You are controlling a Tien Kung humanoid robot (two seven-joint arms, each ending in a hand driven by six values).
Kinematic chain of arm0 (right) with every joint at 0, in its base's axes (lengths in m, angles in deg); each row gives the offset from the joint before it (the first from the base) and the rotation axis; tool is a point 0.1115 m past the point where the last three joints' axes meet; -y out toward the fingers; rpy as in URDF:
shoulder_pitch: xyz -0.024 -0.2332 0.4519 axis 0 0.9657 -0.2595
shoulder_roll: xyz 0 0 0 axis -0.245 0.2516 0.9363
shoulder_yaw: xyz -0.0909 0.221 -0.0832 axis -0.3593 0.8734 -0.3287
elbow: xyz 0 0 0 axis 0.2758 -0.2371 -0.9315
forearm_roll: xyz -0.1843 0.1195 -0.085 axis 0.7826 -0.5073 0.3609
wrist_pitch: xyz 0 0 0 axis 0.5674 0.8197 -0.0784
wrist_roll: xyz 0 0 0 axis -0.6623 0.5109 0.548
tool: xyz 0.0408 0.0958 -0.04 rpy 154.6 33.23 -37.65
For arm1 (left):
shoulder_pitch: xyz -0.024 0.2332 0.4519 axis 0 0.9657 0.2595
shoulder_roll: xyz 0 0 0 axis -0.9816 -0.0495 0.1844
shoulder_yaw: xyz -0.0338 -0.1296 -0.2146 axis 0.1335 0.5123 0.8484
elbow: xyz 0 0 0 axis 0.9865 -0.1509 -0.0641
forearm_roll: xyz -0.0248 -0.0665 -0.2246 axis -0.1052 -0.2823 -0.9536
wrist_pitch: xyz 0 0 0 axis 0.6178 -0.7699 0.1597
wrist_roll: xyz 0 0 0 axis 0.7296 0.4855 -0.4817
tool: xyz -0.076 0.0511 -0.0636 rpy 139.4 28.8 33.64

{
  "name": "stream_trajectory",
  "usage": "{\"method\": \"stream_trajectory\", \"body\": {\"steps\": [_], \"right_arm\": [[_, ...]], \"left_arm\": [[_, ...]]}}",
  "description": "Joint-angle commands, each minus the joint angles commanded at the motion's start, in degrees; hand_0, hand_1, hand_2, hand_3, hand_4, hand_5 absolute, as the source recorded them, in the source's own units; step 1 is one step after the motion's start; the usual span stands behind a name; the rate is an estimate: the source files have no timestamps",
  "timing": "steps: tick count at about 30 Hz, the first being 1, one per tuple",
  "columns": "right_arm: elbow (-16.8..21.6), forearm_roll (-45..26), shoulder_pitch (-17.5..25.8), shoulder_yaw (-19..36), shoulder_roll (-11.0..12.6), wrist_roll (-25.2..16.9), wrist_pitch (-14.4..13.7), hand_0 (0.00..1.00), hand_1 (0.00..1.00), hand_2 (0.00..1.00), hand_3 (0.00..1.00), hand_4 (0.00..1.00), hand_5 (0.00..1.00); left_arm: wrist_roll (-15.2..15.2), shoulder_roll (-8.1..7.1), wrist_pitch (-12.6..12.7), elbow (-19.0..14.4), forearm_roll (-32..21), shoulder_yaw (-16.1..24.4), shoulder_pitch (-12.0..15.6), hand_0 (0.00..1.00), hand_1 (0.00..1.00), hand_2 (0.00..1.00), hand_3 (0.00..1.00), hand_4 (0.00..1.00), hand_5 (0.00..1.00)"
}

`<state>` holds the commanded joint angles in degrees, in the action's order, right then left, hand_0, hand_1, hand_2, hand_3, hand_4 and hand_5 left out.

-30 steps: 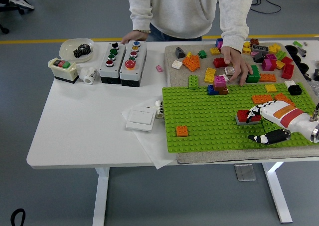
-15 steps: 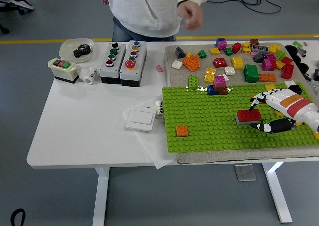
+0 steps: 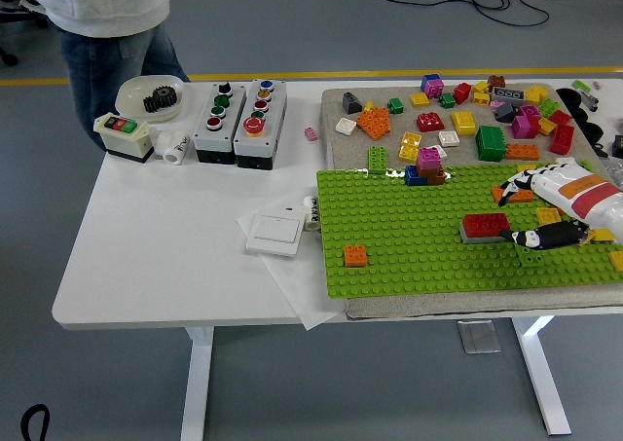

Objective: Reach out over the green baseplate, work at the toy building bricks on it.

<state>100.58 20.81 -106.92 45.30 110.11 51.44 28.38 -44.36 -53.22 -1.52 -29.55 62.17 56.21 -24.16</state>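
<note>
The red brick (image 3: pixel 485 227), stacked on a grey one, sits on the right half of the green baseplate (image 3: pixel 409 237), its long axis running left to right across the picture. The right hand (image 3: pixel 545 207) comes in from the right edge and lies just to the brick's right, so the brick is toward the picture's left of the fingers (image 3: pixel 513 180). The hand is spread, not clenched: the upper fingers reach out above and behind the brick, and the dark thumb (image 3: pixel 531 238) sits lower, just beside the brick's right end; whether it touches I cannot tell. Nothing is held. The left arm is out of view, so the right hand is the only one near. A lone orange brick (image 3: pixel 355 256) stands well apart near the baseplate's left edge. A person (image 3: pixel 107 22) stands beyond the desk's (image 3: pixel 165 256) far left corner, hands clear of it.
</note>
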Motion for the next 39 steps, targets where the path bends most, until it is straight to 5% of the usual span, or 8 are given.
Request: {"method": "stream_trajectory", "body": {"steps": [5, 6, 39], "right_arm": [[-0.8, 0.8, -0.2, -1.8, -0.6, 0.4, -0.7, 0.850, 0.795, 0.815, 0.782, 0.909, 0.684], [-0.9, 0.9, -0.2, -2.0, -0.7, 0.5, -0.9, 0.901, 0.828, 0.859, 0.859, 0.941, 0.743], [-0.5, 7.5, -0.6, -6.5, -0.9, 0.1, -4.2, 0.930, 0.840, 0.857, 0.861, 0.940, 0.751]], "left_arm": [[0.0, 0.01, 0.1, 0.0, 0.0, 0.0, 0.0, 0.774, 0.764, 0.768, 0.605, 0.683, 0.596], [0.0, 0.01, 0.1, 0.0, 0.1, 0.0, 0.0, 0.772, 0.763, 0.768, 0.604, 0.683, 0.597], [0.1, 0.03, 0.4, 0.0, 0.5, 0.0, -0.1, 0.770, 0.764, 0.769, 0.606, 0.681, 0.595]]}}
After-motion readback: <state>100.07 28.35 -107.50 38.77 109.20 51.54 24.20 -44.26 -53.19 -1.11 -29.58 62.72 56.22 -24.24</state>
